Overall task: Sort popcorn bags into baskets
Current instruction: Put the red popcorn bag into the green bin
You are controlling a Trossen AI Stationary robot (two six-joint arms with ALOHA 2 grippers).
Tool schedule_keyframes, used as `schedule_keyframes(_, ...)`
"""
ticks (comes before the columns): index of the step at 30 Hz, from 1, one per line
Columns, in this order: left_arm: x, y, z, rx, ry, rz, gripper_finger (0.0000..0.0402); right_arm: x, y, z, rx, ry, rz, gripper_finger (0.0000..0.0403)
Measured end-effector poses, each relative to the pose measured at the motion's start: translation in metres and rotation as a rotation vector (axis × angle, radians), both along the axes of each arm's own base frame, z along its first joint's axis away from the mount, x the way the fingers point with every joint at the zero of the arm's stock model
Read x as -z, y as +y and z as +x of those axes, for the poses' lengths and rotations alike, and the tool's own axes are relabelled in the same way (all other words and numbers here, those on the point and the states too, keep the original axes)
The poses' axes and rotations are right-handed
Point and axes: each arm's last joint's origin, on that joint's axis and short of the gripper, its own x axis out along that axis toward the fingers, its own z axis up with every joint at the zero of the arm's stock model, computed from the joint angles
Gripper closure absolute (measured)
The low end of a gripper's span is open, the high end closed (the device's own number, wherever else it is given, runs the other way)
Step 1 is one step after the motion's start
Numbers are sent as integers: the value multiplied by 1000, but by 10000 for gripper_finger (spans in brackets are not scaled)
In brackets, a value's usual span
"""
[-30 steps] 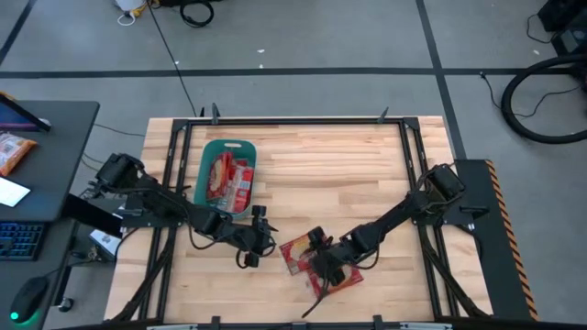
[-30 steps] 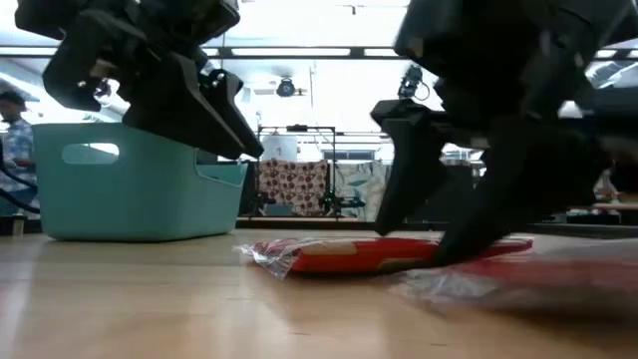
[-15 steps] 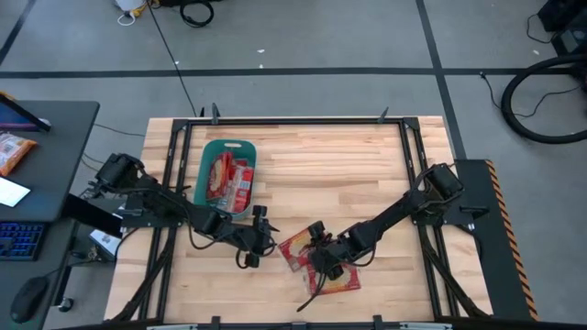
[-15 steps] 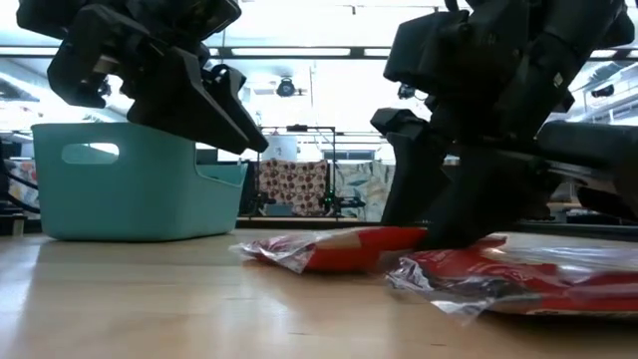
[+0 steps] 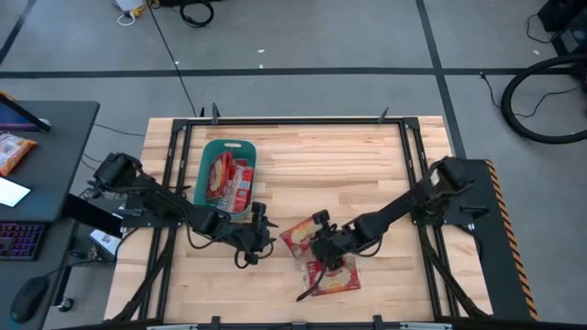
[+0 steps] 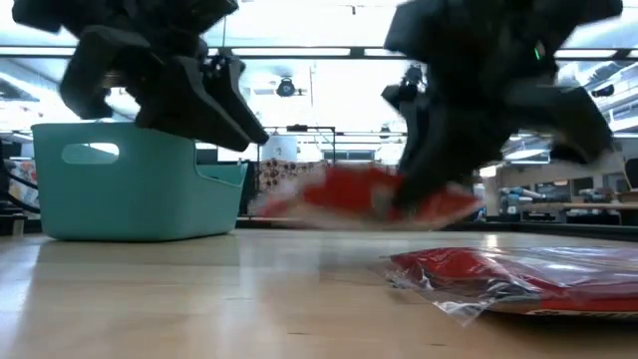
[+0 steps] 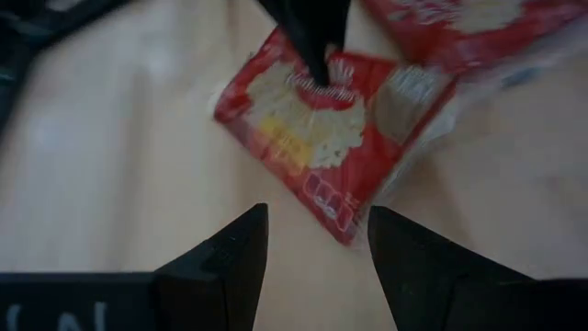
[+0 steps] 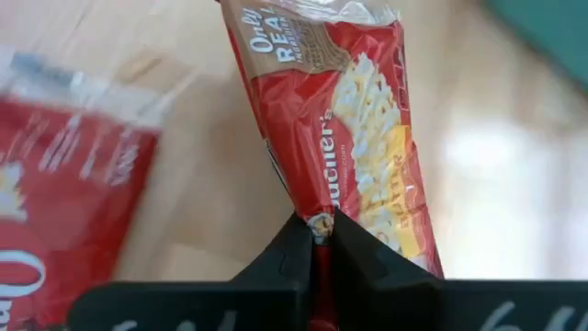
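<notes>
The wooden table (image 5: 348, 165) is holding the green basket (image 5: 213, 152) on its far left part, and that basket is already holding several red popcorn bags (image 5: 229, 181). The right gripper (image 5: 318, 246) is pinching one popcorn bag (image 8: 344, 138) tight between its closed fingers near the middle of the table and is lifting it clear of the wood, while another bag (image 6: 518, 281) is lying flat just to its right. The left gripper (image 7: 314, 241) is hanging just left of the lifted bag with its fingers apart, holding nothing.
</notes>
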Motion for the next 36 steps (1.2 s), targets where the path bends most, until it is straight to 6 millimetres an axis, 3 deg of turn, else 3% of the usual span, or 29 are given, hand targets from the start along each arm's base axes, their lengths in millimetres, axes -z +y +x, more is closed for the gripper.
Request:
schedule_keyframes(3, -14, -2, -3, -54, -9, 90, 209, -20, -5, -5, 47, -49, -4, 375)
schedule_keyframes(8, -58, -7, -9, -96, 1, 150, 209, -48, -13, -10, 94, -143, -46, 381)
schedule_keyframes(14, -97, 4, -39, -153, 16, 156, 209, -57, -32, 4, 103, -203, -94, 380)
schedule_keyframes(19, -128, 18, -74, -192, -60, 99, 209, -59, -48, 35, 59, -181, -153, 380)
schedule_keyframes(26, -167, 37, -116, -124, -206, -84, 209, -89, -77, 82, -13, -215, -314, 379)
schedule_keyframes(31, -185, 50, -141, -43, -282, -242, 209, -107, -106, 114, -169, -225, -429, 379)
schedule_keyframes(36, -193, 59, -157, -35, -334, -337, 209, -102, -126, 147, -367, -192, -557, 379)
